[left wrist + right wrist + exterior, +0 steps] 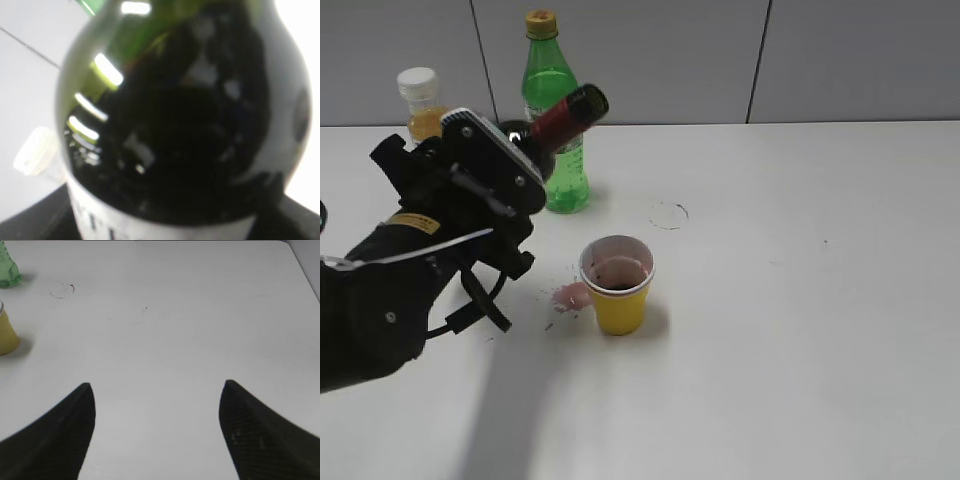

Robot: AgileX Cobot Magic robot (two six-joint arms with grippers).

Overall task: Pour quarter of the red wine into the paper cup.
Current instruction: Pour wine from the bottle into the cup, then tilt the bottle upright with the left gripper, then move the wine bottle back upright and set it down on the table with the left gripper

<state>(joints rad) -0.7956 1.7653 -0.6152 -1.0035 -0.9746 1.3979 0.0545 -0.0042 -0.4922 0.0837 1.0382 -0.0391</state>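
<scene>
Dark red wine [617, 279] already in paper cup [617, 286], mid-surface; spill [570, 296] beside. Left end effector [505, 175] clamped on tilted bottle [560, 118], left edge. Right end effector [157, 432] apart. We judge pouring largely done.

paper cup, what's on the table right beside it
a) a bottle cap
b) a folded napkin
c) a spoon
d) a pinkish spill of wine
d: in the exterior view a small pinkish puddle lies on the table against the left side of the cup, which already holds some dark wine.
</scene>
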